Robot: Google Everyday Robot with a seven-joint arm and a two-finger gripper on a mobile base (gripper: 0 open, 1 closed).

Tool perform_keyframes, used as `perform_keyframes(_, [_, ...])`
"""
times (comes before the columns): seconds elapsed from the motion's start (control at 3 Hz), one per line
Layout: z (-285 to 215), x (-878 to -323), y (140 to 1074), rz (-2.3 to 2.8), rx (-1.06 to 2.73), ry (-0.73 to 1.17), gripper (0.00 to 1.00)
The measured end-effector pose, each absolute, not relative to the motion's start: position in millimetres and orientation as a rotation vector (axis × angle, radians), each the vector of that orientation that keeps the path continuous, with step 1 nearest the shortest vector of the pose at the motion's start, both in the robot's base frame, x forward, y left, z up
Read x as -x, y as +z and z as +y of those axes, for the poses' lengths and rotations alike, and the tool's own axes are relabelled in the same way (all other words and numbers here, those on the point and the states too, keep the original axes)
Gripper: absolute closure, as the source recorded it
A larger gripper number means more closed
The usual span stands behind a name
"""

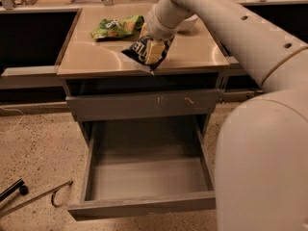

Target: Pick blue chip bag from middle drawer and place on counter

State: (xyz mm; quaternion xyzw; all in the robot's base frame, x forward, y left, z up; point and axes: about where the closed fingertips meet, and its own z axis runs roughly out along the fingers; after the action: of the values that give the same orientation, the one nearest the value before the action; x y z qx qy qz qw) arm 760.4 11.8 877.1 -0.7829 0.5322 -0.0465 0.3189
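The blue chip bag [139,51], dark navy with white lettering, hangs over the front part of the counter [91,59]. My gripper [151,49] is shut on the bag and holds it just above the beige top, near its front edge. The bag's lower corner points down toward the edge. The middle drawer [144,177] stands pulled open below, with a bare grey inside. My white arm reaches in from the upper right and its bulk fills the right side of the view.
A green chip bag [115,27] lies on the counter behind the gripper. A white bowl [188,23] sits partly hidden behind my arm. The scratched grey drawer front [144,105] is closed above the open drawer. A metal rod [33,198] lies on the floor at left.
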Motion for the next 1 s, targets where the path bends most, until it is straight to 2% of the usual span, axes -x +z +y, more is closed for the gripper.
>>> perform_keyframes(0.67, [4.7, -747.1, 1014.0, 1.174, 1.884, -0.529, 1.0])
perform_keyframes(1.0, [2.0, -775.8, 1043.8, 1.133, 1.81, -0.692, 1.0])
